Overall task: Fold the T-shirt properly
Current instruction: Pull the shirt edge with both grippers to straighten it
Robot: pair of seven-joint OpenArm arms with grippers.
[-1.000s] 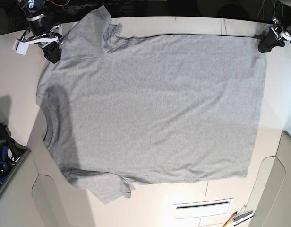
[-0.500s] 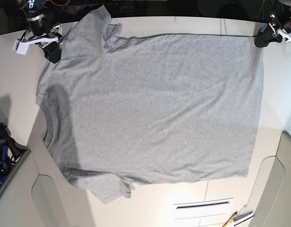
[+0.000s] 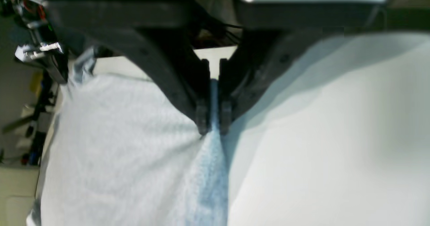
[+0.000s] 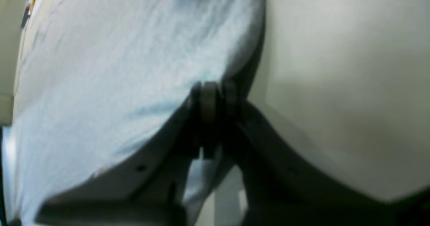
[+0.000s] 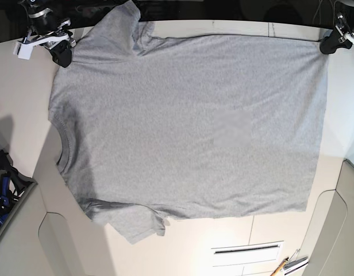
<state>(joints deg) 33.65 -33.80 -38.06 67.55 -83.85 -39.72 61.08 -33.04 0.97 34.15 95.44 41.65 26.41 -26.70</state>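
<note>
T-shirt [image 5: 188, 126]: heather-grey, short-sleeved, plain side up, spread flat over most of pale desk [image 5: 183, 236]; ribbed crew neck toward base view's left edge, hem toward its right, one sleeve at top left, the other at bottom left. Left tool [image 3: 211, 118]: at shirt's top right hem corner in base view, jaws clenched on a pinched ridge of grey fabric. Right tool [image 4: 210, 98]: at top left shoulder beside upper sleeve, jaws clamped together on shirt's edge, cloth bunched between black fingers. Minor: slotted white panel [image 5: 246, 249] and pens [image 5: 286, 265] near desk's lower right.
</note>
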